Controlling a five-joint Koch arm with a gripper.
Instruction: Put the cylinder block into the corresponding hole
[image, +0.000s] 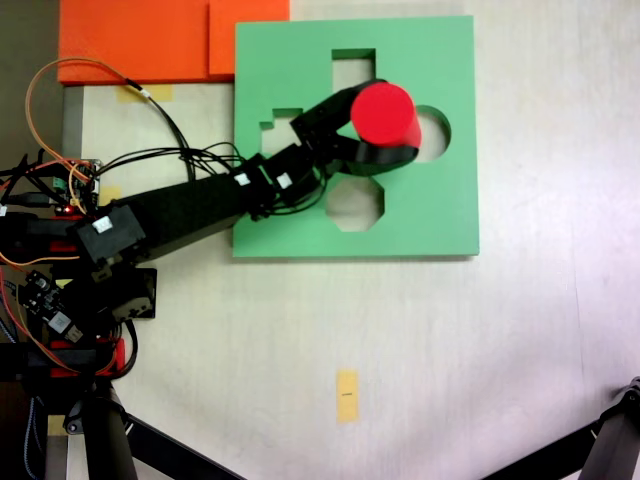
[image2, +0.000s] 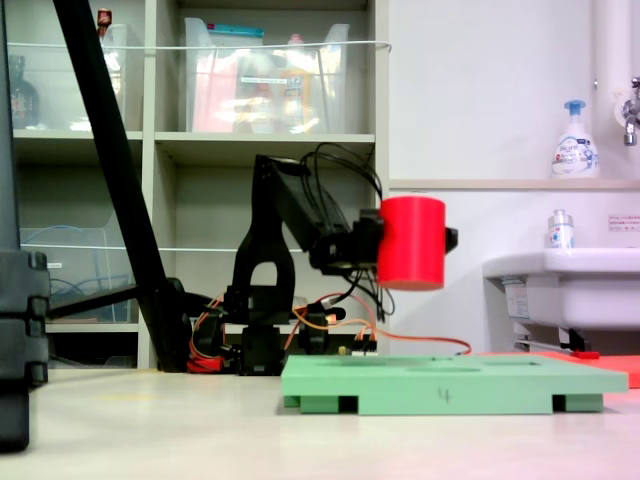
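The jaws were clamped on the cylinder block, one black jaw on each side of its red wall, and held it upright in the air. In a fixed view the cylinder block hung well clear of the green foam board, which lay flat on the table. Seen from above, the hole lay on the board just beyond the jaws, partly covered by the block; an octagonal cutout lay beside the jaws, a square cutout on the opposite side.
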